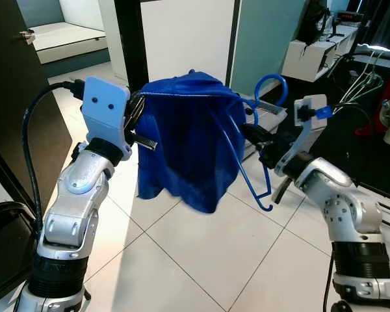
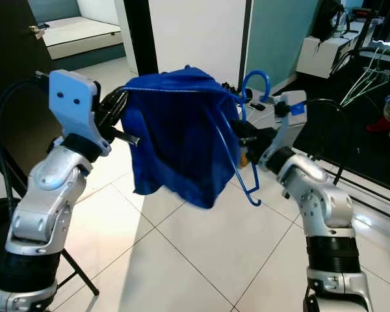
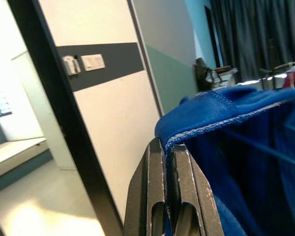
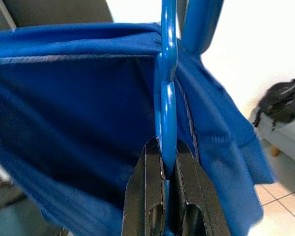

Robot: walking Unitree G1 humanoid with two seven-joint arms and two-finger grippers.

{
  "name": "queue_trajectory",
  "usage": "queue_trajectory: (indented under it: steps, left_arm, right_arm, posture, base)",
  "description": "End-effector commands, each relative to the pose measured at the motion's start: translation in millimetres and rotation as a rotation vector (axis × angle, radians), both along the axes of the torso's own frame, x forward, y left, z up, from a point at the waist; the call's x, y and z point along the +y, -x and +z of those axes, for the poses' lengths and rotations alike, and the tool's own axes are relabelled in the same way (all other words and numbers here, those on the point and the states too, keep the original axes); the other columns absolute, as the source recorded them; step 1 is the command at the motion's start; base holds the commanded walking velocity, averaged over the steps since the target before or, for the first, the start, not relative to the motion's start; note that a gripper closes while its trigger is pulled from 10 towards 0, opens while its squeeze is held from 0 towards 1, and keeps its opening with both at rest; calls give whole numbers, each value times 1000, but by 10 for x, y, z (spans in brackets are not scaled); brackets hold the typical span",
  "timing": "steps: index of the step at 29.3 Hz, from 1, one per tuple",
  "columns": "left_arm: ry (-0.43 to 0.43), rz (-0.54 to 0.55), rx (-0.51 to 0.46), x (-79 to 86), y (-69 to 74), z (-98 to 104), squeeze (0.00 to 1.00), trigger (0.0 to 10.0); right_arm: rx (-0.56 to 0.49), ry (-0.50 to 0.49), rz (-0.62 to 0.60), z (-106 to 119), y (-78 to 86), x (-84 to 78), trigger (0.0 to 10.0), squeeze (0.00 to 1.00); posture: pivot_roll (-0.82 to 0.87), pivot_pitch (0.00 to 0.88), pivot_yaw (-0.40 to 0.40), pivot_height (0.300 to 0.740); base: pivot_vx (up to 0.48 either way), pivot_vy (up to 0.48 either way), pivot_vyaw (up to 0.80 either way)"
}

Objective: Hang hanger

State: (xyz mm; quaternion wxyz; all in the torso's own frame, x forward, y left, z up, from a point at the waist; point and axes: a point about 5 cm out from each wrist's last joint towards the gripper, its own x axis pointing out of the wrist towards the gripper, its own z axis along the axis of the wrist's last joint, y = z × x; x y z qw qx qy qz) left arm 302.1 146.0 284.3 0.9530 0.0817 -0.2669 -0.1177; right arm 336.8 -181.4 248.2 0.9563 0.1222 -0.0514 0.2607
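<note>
While both silver arms are raised before the robot, a tiled floor (image 1: 182, 260) of pale squares is seen below them, with a dark door frame (image 1: 131, 39) and a white wall panel (image 1: 188, 36) behind. A blue garment (image 1: 185, 140) is held up between the two arms, its top edge stretched roughly level and its lower part hanging loose above the tiles. A blue hanger (image 1: 247, 153) is partly threaded into the garment on the robot's right side; its hook (image 1: 272, 88) curls above the cloth, and its lower bar sticks out below and beside the fabric. The garment's hem on the robot's left is pinched by the left gripper (image 3: 168, 152), whose two black fingers are pressed together on the seam. The hanger's blue wire is clamped by the right gripper (image 4: 167, 162), the fingers being narrowed tightly around it just below the hook. A white hanger (image 1: 370, 71) is seen far off on the right, in the dark area.
</note>
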Motion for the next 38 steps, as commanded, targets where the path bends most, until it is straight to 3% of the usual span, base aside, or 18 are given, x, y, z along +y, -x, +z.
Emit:
queue_trajectory:
  steps: [1,6,8,10,12,13,14,15,18,19,20,21,22,24,30,36,37,38]
  left_arm:
    - [25,-32,-13,-43,29,42,0,0]
    - [59,-148,3,-315,64,15,0,0]
    - [59,-148,3,-315,64,15,0,0]
    - [75,-295,10,-543,131,24,0,0]
    - [75,-295,10,-543,131,24,0,0]
    - [67,-407,25,-684,203,-2,0,0]
    - [67,-407,25,-684,203,-2,0,0]
    - [37,-545,72,-834,307,-111,0,0]
    - [37,-545,72,-834,307,-111,0,0]
    - [7,-649,128,-933,399,-235,0,0]
    - [7,-649,128,-933,399,-235,0,0]
    - [-34,-755,193,-984,517,-373,0,0]
    - [-34,-755,193,-984,517,-373,0,0]
    - [-91,-881,275,-972,680,-535,0,0]
    - [-170,-889,349,-846,730,-689,0,0]
    - [-212,-828,378,-772,682,-772,0,0]
    - [-229,-816,385,-767,672,-794,0,2039]
    - [-229,-816,385,-767,672,-794,0,2039]
  right_arm:
    - [-50,-53,4,112,2,-13,10000,0]
    - [-48,-30,42,67,15,99,10000,0]
    - [-48,-30,42,67,15,99,10000,0]
    - [-40,-37,5,57,-35,90,10000,0]
    - [-40,-37,5,57,-35,90,10000,0]
    - [-41,-52,-29,75,-73,62,10000,0]
    - [-41,-52,-29,75,-73,62,10000,0]
    - [-46,-87,-91,115,-131,-2,10000,0]
    - [-46,-87,-91,115,-131,-2,10000,0]
    - [-47,-128,-150,150,-179,-69,10000,0]
    - [-47,-128,-150,150,-179,-69,10000,0]
    - [-46,-172,-227,180,-227,-171,10000,0]
    - [-46,-172,-227,180,-227,-171,10000,0]
    - [-40,-241,-332,207,-275,-329,10000,0]
    - [-31,-310,-386,229,-296,-451,10000,0]
    - [-10,-295,-365,219,-309,-416,10000,0]
    - [10,-256,-355,191,-324,-372,10000,0]
    - [10,-256,-355,191,-324,-372,10000,0]
  posture:
    - [41,0,-10,740]
    - [41,0,-13,740]
    - [41,0,-13,740]
    - [41,0,-12,740]
    - [41,0,-12,740]
    - [42,0,-11,740]
    - [42,0,-11,740]
    - [43,0,-12,740]
    - [43,0,-12,740]
    - [44,0,-12,740]
    - [44,0,-12,740]
    - [47,0,-12,740]
    - [47,0,-12,740]
    - [48,0,-12,740]
    - [52,0,-9,740]
    - [50,0,-8,740]
    - [47,0,-7,740]
    - [47,0,-7,740]
  base:
    - [0,0,0]
    - [0,0,0]
    - [0,0,0]
    - [0,0,0]
    - [0,0,0]
    - [0,0,0]
    - [0,0,0]
    - [0,0,0]
    - [0,0,0]
    - [0,0,0]
    - [0,0,0]
    - [0,0,0]
    - [0,0,0]
    - [0,0,0]
    - [0,0,0]
    - [0,0,0]
    - [0,0,0]
    - [0,0,0]
